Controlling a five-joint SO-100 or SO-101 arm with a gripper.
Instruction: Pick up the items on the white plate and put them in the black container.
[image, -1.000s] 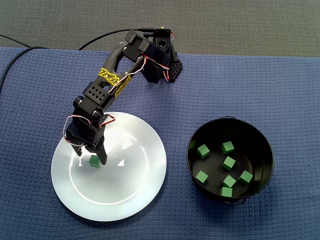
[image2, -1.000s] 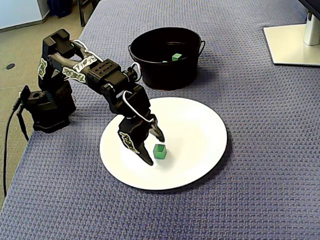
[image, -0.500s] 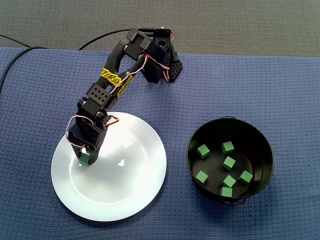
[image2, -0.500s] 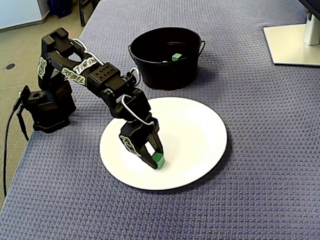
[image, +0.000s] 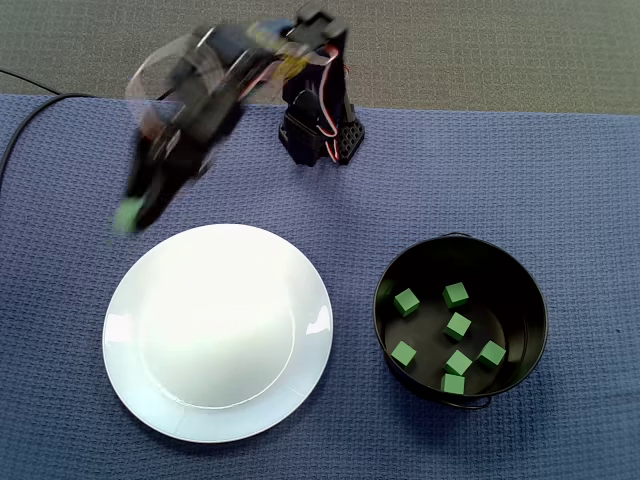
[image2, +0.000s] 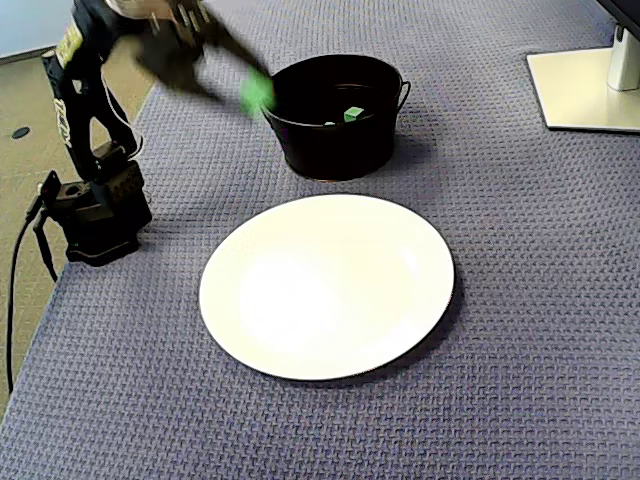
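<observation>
Where the green cube (image: 126, 216) is: at the tip of the gripper (image: 136, 203), in the air, off the white plate (image: 220, 330). In one fixed view it shows over the cloth past the plate's upper-left rim; in the other (image2: 257, 92) it shows at the left rim of the black container (image2: 330, 140).
Pincer: clamped on the green cube; the fingers are smeared by motion, but I see the block riding at the tip.
Arm (image: 200, 90): raised high above its base (image: 320, 130), stretched out to the left in that view, heavily blurred.
Change: half a second ago the gripper was down on the plate around the block; now both are lifted and the plate is bare.
Cube's look: a small bright green blur, edges not clear.
Container: seven loose green cubes (image: 458, 326) lie on its floor.
Surroundings: blue woven cloth (image: 560, 200) under everything; white stand base (image2: 590, 85) at the far right.
</observation>
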